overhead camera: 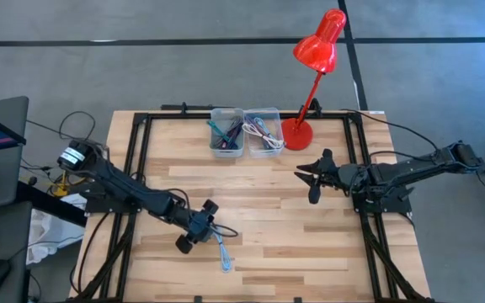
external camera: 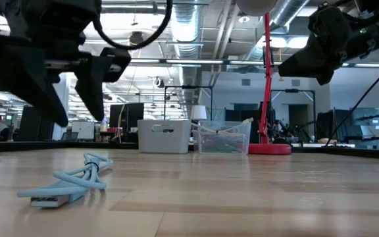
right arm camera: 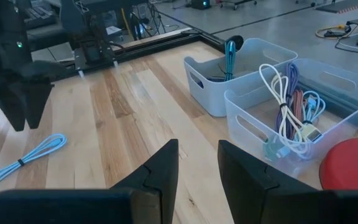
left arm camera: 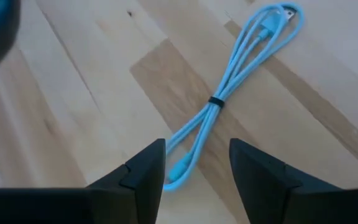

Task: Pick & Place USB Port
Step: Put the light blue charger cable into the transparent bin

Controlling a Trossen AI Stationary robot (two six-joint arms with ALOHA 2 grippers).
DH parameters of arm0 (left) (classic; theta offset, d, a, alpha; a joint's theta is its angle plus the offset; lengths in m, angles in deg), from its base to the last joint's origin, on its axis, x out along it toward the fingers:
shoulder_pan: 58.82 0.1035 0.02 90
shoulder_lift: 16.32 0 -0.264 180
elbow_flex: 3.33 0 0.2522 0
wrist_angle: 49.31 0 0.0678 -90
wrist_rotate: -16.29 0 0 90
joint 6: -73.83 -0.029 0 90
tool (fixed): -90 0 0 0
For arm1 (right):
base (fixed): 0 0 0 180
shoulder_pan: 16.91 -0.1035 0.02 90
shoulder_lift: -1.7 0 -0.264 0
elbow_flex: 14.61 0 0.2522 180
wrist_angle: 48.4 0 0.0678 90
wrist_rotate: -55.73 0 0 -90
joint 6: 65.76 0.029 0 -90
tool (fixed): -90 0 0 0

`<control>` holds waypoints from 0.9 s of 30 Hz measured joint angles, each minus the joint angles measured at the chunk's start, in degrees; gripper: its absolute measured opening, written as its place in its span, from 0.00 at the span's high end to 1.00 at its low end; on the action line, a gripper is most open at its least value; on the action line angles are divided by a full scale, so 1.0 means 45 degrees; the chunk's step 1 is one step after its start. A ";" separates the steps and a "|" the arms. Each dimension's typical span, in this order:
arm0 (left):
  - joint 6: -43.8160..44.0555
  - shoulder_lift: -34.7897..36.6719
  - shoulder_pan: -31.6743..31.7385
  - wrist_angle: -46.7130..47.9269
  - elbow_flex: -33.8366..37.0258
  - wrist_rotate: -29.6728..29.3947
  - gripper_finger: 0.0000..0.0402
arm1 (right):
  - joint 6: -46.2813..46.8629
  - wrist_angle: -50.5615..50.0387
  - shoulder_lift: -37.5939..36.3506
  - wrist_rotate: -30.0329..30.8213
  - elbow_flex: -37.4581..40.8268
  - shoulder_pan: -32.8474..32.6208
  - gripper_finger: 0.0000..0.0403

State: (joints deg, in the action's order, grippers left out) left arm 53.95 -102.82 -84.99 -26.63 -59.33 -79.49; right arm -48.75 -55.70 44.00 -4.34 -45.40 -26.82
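A light blue USB cable (overhead camera: 223, 251), coiled into a long bundle and tied at its middle with a black band (left arm camera: 215, 101), lies flat on the wooden table (overhead camera: 293, 244) near the front left. My left gripper (left arm camera: 196, 155) hovers open just above the bundle's far end, one finger on either side of it. The low view shows the left gripper (external camera: 64, 92) clear above the cable (external camera: 71, 181). My right gripper (overhead camera: 306, 183) waits at the table's right, raised and open, with nothing between its fingers (right arm camera: 197, 158).
Two clear bins (overhead camera: 226, 132) (overhead camera: 263, 130) holding several cables stand at the far middle of the table. Beside them on the right stands a red desk lamp, its base (overhead camera: 297, 133) on the table. Black frame rails (overhead camera: 137, 160) run along the table's sides.
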 joint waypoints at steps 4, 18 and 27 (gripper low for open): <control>0.0711 -0.0503 -0.0035 -0.0101 0.0000 -0.0014 0.56 | 0.0000 -0.0005 0.0000 0.0000 0.0000 -0.0037 0.74; 0.1106 -0.2249 0.0006 -0.0992 -0.0039 -0.0374 0.57 | -0.0102 -0.0005 0.0000 -0.0005 0.0000 -0.0063 0.74; 0.2225 -0.2317 0.0416 -0.1237 -0.0029 -0.0088 0.80 | -0.0102 -0.0005 0.0000 -0.0010 0.0000 -0.0064 0.74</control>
State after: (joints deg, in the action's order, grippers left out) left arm 63.96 -113.25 -83.12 -32.19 -59.46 -79.88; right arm -49.21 -55.72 44.00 -4.38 -45.40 -27.11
